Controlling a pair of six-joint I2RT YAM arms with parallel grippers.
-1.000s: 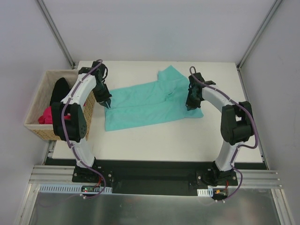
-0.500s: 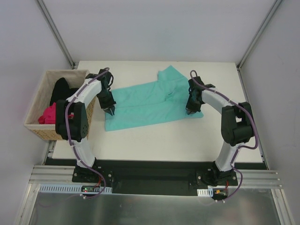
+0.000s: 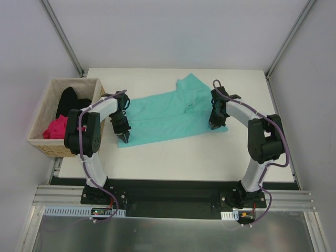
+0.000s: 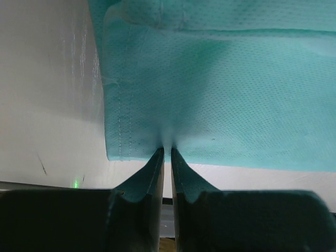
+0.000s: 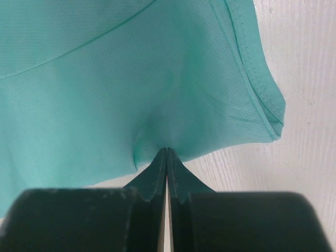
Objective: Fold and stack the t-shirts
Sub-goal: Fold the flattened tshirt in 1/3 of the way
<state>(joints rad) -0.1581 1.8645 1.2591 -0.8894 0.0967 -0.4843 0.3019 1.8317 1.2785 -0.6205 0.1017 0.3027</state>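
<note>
View from above: a woven wicker basket (image 3: 46,142) sits well to the left of the left pincer (image 3: 125,138), over the left edge of the white table (image 3: 173,157); in it lie a black t-shirt (image 3: 68,100) and, nearer, a magenta t-shirt (image 3: 55,127) (both bunched up). The left pincer is all but closed, its fingers (image 4: 152,170) nipping the near hem of the teal t-shirt (image 3: 168,113) just beside the shirt's left corner; the cloth puckers at the tips. The teal shirt lies flat on the table and stretches rightward from this pincer to the other one, with a sleeve jutting out on the far side. The right pincer (image 3: 212,126) is pressed tight on the shirt's near edge, close to its right corner; the cloth gathers into a small fold at the fingers (image 5: 155,176).
</note>
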